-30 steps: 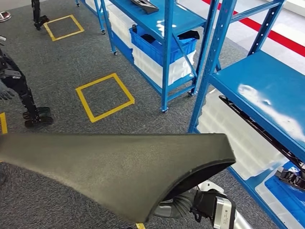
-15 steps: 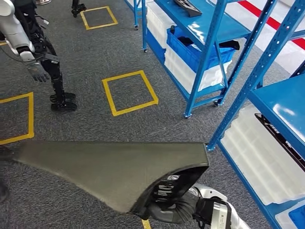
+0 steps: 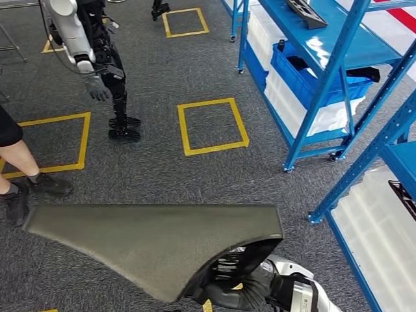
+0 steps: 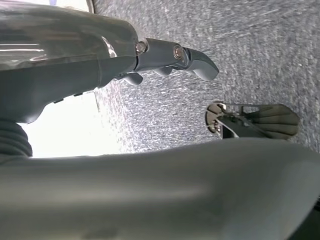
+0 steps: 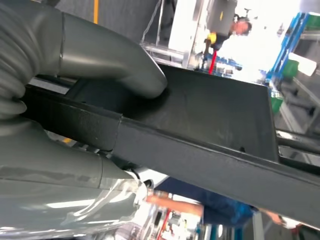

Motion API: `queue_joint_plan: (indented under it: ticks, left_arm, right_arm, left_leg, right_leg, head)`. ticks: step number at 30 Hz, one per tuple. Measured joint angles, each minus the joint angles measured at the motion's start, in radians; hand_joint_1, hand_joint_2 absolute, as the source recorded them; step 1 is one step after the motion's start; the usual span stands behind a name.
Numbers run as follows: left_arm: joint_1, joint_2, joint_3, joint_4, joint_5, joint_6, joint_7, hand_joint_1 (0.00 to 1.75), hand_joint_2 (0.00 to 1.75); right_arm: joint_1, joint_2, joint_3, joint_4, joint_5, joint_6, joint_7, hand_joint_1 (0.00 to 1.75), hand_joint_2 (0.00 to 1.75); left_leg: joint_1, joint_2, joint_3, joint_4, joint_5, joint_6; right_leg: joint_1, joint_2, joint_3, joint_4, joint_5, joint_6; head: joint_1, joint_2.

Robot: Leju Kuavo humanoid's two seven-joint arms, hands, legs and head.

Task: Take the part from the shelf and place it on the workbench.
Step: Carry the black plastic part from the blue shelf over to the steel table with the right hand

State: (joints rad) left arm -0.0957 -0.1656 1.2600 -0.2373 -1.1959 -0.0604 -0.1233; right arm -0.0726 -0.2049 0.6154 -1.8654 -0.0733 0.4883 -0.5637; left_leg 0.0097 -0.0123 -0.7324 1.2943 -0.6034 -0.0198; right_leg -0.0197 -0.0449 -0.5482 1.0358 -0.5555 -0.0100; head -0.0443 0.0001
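A long dark grey part [image 3: 147, 247], wide at one end and tapering to a point on my left, lies flat across the bottom of the head view above the carpet. My right hand [image 3: 235, 289] grips its wide end from below. In the right wrist view the thumb [image 5: 113, 65] presses on the part's black inner face [image 5: 211, 115]. My left hand [image 4: 113, 60] hangs over the carpet with its fingers stretched out and nothing in them. A broad blurred grey surface [image 4: 170, 190] lies close beside it; what it is cannot be told.
Blue shelf racks [image 3: 338, 58] stand to my right, with a blue bin [image 3: 318, 71] and another black part [image 3: 307, 13] on them. Another robot [image 3: 93, 52] stands ahead to the left. A person's legs [image 3: 19, 162] are at the left edge. Yellow squares [image 3: 213, 127] mark the carpet.
The camera has turned left, so the shelves and the other robot slid right and a person's legs came into view. The part stays in my right hand.
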Motion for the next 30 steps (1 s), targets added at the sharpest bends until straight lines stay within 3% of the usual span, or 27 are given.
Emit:
queue_joint_plan:
  ticks: [1,2,4,5,7,8,10,12,13,14,15,16,18,19,21,23,25,27,29,30]
  left_arm:
    - [0.001,0.0,0.0,0.0,0.001,0.001,-0.001,0.0,1.75]
    - [0.002,0.0,0.0,0.0,0.003,0.002,-0.003,0.0,1.75]
    - [-0.001,0.001,0.0,0.0,0.007,0.002,-0.005,0.0,1.75]
    - [-0.002,0.001,0.0,0.0,0.008,0.001,-0.006,0.0,1.75]
    - [-0.002,0.001,0.0,0.0,0.008,-0.001,-0.007,0.0,1.75]
    - [0.001,0.002,0.001,0.0,0.009,-0.002,-0.008,0.0,1.75]
    - [0.002,0.003,0.001,0.0,0.01,0.001,-0.012,0.0,1.75]
    - [-0.001,0.005,0.001,0.0,0.013,0.002,-0.016,0.0,1.75]
    - [-0.003,0.005,0.002,0.0,0.014,0.0,-0.018,0.0,1.75]
    - [-0.003,0.005,0.002,0.0,0.015,-0.001,-0.019,0.0,1.75]
    - [-0.003,0.005,0.002,0.0,0.016,-0.002,-0.021,0.0,1.75]
    - [-0.002,0.005,0.002,0.0,0.017,-0.002,-0.022,0.0,1.75]
    - [-0.003,0.005,0.002,0.0,0.017,-0.002,-0.024,0.0,1.75]
    - [-0.004,0.005,0.002,0.0,0.017,-0.003,-0.025,0.0,1.75]
    - [-0.004,0.006,0.002,0.0,0.017,-0.004,-0.029,0.0,1.75]
    - [0.0,0.007,0.002,0.0,0.017,-0.004,-0.034,0.0,1.75]
    - [0.002,0.009,0.002,0.0,0.017,-0.003,-0.037,0.0,1.75]
    - [-0.002,0.011,0.002,0.0,0.017,-0.003,-0.039,0.0,1.75]
    - [-0.004,0.012,0.002,0.0,0.017,-0.002,-0.04,0.0,1.75]
    - [-0.003,0.012,0.002,0.0,0.017,-0.002,-0.041,0.0,1.75]
  right_arm:
    - [-0.002,0.0,0.0,0.0,0.0,0.001,0.0,1.75,1.75]
    - [-0.004,0.0,0.001,0.0,0.001,0.001,0.0,1.75,1.75]
    - [-0.009,0.001,0.001,-0.001,0.003,0.002,0.0,1.75,1.75]
    - [-0.01,0.002,0.001,-0.001,0.005,0.002,-0.001,1.75,1.75]
    - [-0.012,0.005,0.004,-0.002,0.01,0.002,-0.004,1.75,1.75]
    - [-0.014,0.006,0.006,-0.002,0.012,0.002,-0.006,1.75,1.75]
    - [-0.016,0.008,0.009,-0.001,0.013,0.003,-0.011,1.75,1.75]
    - [-0.015,0.008,0.01,0.001,0.014,0.003,-0.017,1.75,1.75]
    - [-0.014,0.008,0.011,0.003,0.015,0.003,-0.019,1.75,1.75]
    - [-0.014,0.008,0.011,0.005,0.016,0.004,-0.022,1.75,1.75]
    - [-0.014,0.008,0.012,0.007,0.016,0.004,-0.024,1.75,1.75]
    - [-0.014,0.008,0.012,0.008,0.016,0.004,-0.025,1.75,1.75]
    - [-0.016,0.008,0.012,0.01,0.016,0.005,-0.028,1.75,1.75]
    - [-0.016,0.008,0.012,0.01,0.016,0.005,-0.03,1.75,1.75]
    - [-0.017,0.009,0.013,0.011,0.017,0.005,-0.034,1.75,1.75]
    - [-0.022,0.013,0.013,0.012,0.018,0.005,-0.036,1.75,1.75]
    - [-0.026,0.018,0.013,0.012,0.018,0.005,-0.039,1.75,1.75]
    - [-0.027,0.021,0.013,0.013,0.019,0.005,-0.042,1.75,1.75]
    - [-0.027,0.022,0.013,0.013,0.019,0.005,-0.044,1.75,1.75]
    - [-0.027,0.022,0.013,0.013,0.019,0.005,-0.044,1.75,1.75]
  left_leg:
    - [0.0,0.006,0.02,-0.043,0.03,0.001]
    - [-0.001,0.022,0.053,-0.109,0.066,0.004]
    - [-0.013,0.065,0.107,-0.216,0.106,0.015]
    - [-0.018,0.079,0.117,-0.239,0.108,0.021]
    - [-0.025,0.071,0.118,-0.245,0.103,0.033]
    - [-0.025,0.061,0.12,-0.25,0.105,0.039]
    - [-0.02,0.043,0.129,-0.261,0.109,0.052]
    - [-0.017,0.022,0.133,-0.264,0.109,0.061]
    - [-0.017,0.009,0.134,-0.264,0.108,0.063]
    - [-0.018,-0.004,0.135,-0.264,0.107,0.063]
    - [-0.018,-0.017,0.137,-0.264,0.107,0.063]
    - [-0.018,-0.031,0.14,-0.263,0.105,0.062]
    - [-0.017,-0.059,0.143,-0.26,0.102,0.056]
    - [-0.017,-0.072,0.141,-0.257,0.1,0.052]
    - [-0.014,-0.094,0.135,-0.254,0.099,0.042]
    - [-0.01,-0.109,0.132,-0.255,0.099,0.033]
    - [-0.011,-0.079,0.116,-0.222,0.076,0.023]
    - [-0.01,-0.027,0.065,-0.117,0.022,0.013]
    - [-0.005,-0.006,0.005,-0.001,-0.018,0.005]
    - [-0.004,-0.002,-0.006,0.017,-0.014,0.003]
  right_leg:
    - [0.0,-0.012,0.006,0.0,-0.004,0.002]
    - [0.0,-0.023,0.012,0.0,-0.009,0.005]
    - [0.003,-0.043,0.022,0.0,-0.018,0.013]
    - [0.005,-0.052,0.024,0.0,-0.021,0.018]
    - [0.004,-0.071,0.031,-0.005,-0.026,0.028]
    - [0.002,-0.068,0.036,-0.004,-0.031,0.032]
    - [-0.001,-0.025,0.025,0.035,-0.061,0.037]
    - [-0.002,0.025,-0.034,0.149,-0.117,0.036]
    - [-0.001,0.035,-0.071,0.213,-0.139,0.036]
    - [-0.001,0.038,-0.099,0.255,-0.144,0.036]
    - [0.0,0.04,-0.111,0.262,-0.128,0.037]
    - [0.0,0.043,-0.104,0.23,-0.093,0.036]
    - [-0.002,0.074,-0.06,0.104,-0.013,0.034]
    - [-0.004,0.094,-0.041,0.052,0.009,0.033]
    - [-0.003,0.117,-0.028,0.013,0.015,0.029]
    - [-0.002,0.098,-0.024,0.006,0.017,0.021]
    - [-0.004,0.072,-0.017,0.002,0.017,0.01]
    - [-0.003,0.043,-0.013,0.0,0.013,0.002]
    - [-0.001,0.014,-0.01,0.0,0.009,0.0]
    - [-0.001,0.001,-0.008,0.0,0.006,0.0]
  head:
    - [0.0,0.0]
    - [0.0,0.0]
    - [0.0,0.0]
    - [0.0,0.0]
    - [0.001,0.0]
    - [0.001,0.0]
    - [0.001,0.0]
    - [0.003,0.0]
    - [0.003,0.0]
    - [0.003,0.0]
    - [0.003,0.0]
    - [0.003,0.0]
    - [0.003,0.0]
    - [0.003,0.0]
    - [0.003,0.0]
    - [0.003,0.0]
    - [0.002,0.0]
    - [0.002,0.0]
    - [0.002,0.0]
    - [0.002,0.0]
